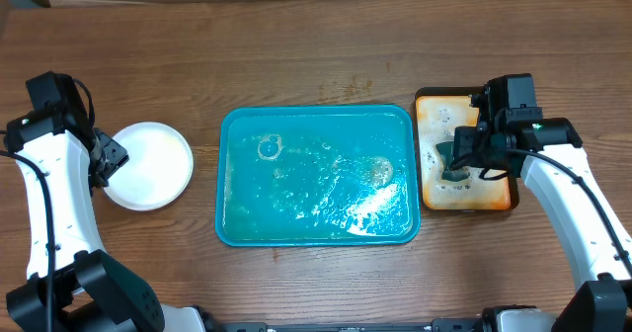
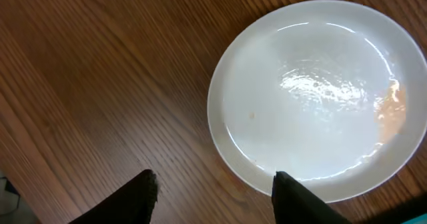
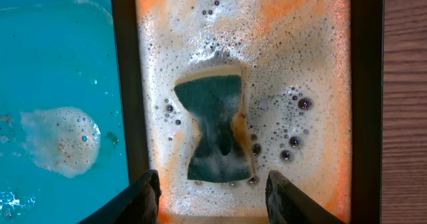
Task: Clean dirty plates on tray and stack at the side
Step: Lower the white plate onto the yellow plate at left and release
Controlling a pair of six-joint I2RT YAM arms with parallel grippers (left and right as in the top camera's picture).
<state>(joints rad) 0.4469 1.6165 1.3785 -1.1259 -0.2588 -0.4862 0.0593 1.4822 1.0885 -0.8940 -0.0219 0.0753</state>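
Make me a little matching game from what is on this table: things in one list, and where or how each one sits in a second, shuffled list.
Things:
1. white plate
2. teal tray
3. sponge
4. orange tray

Places or states:
A. lying in soapy foam
B. on bare wood at the left
C. in the middle of the table, wet, with patches of suds
D. black-rimmed, at the right

Pairs: 1-B, 2-C, 3-A, 4-D

One wooden table [image 1: 296, 55], one white plate [image 1: 148, 164], one teal tray [image 1: 316, 109], one orange tray [image 1: 439, 110], one green sponge [image 3: 218, 127].
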